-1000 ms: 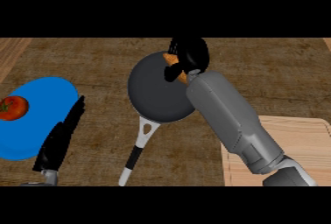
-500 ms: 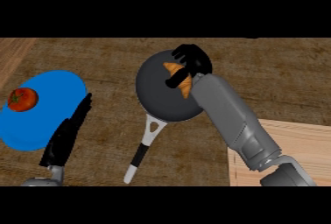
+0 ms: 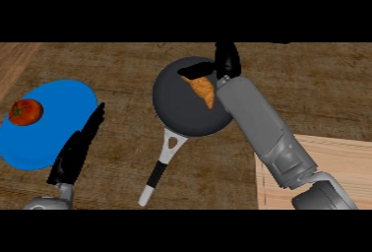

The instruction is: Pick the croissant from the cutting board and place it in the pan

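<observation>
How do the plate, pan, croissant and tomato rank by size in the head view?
1. Blue plate.
2. Pan, a close second; longer if its handle counts.
3. Croissant and tomato: about alike, too close to rank.

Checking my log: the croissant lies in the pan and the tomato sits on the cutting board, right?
No. The croissant lies in the pan, but the tomato sits on the blue plate, not the cutting board, as the head view shows.
</observation>
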Available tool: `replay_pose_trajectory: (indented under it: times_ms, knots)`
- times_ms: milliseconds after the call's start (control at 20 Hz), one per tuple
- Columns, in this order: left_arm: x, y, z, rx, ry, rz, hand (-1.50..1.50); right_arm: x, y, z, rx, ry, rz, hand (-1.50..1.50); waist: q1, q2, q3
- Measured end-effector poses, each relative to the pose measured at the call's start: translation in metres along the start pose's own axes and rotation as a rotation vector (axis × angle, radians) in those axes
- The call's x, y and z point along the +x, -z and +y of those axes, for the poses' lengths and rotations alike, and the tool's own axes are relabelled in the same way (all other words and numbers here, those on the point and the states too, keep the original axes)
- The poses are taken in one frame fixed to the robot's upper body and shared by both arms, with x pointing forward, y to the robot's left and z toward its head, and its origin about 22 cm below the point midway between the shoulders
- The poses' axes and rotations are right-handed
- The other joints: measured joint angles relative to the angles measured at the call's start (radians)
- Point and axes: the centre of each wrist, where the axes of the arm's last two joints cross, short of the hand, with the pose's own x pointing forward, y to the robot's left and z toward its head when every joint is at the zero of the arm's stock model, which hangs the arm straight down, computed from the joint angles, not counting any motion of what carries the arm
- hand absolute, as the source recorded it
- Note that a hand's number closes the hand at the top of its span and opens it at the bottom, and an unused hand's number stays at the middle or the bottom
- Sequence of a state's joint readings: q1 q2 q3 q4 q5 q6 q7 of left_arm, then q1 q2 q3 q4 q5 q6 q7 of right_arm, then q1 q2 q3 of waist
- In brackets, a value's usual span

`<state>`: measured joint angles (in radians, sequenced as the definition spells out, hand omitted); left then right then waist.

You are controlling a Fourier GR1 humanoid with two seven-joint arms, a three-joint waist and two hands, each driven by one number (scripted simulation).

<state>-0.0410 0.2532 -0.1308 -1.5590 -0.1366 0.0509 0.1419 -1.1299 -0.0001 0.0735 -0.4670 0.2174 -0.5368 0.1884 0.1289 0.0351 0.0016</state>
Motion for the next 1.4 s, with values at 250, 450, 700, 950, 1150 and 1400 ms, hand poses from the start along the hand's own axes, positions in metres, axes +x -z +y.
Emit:
replay_pose_trajectory:
  times_ms: [250, 450, 700, 950, 1150, 1400]
  knots:
    - [-0.005, -0.006, 0.003, 0.021, -0.001, 0.017, 0.0, -0.003, 0.005, -0.007, -0.169, 0.128, 0.011, -1.5, -0.032, -0.008, 0.0]
    - [-0.013, -0.014, 0.013, 0.049, -0.007, 0.031, 0.0, -0.023, 0.01, -0.019, -0.275, 0.205, 0.037, -1.5, -0.058, -0.013, 0.0]
    - [-0.021, -0.023, 0.018, 0.077, -0.014, 0.053, 0.0, -0.061, 0.017, -0.054, -0.323, 0.234, -0.001, -1.5, -0.094, -0.024, -0.001]
    - [-0.019, -0.028, 0.025, 0.091, -0.019, 0.074, 0.0, -0.103, 0.015, -0.098, -0.334, 0.202, -0.036, -1.5, -0.121, -0.034, -0.001]
    - [-0.019, -0.032, 0.027, 0.098, -0.022, 0.081, 0.0, -0.126, 0.006, -0.134, -0.341, 0.188, -0.046, -1.5, -0.132, -0.038, -0.001]
    - [-0.019, -0.03, 0.028, 0.101, -0.022, 0.083, 0.0, -0.154, -0.013, -0.185, -0.332, 0.175, -0.055, -1.5, -0.138, -0.039, -0.002]
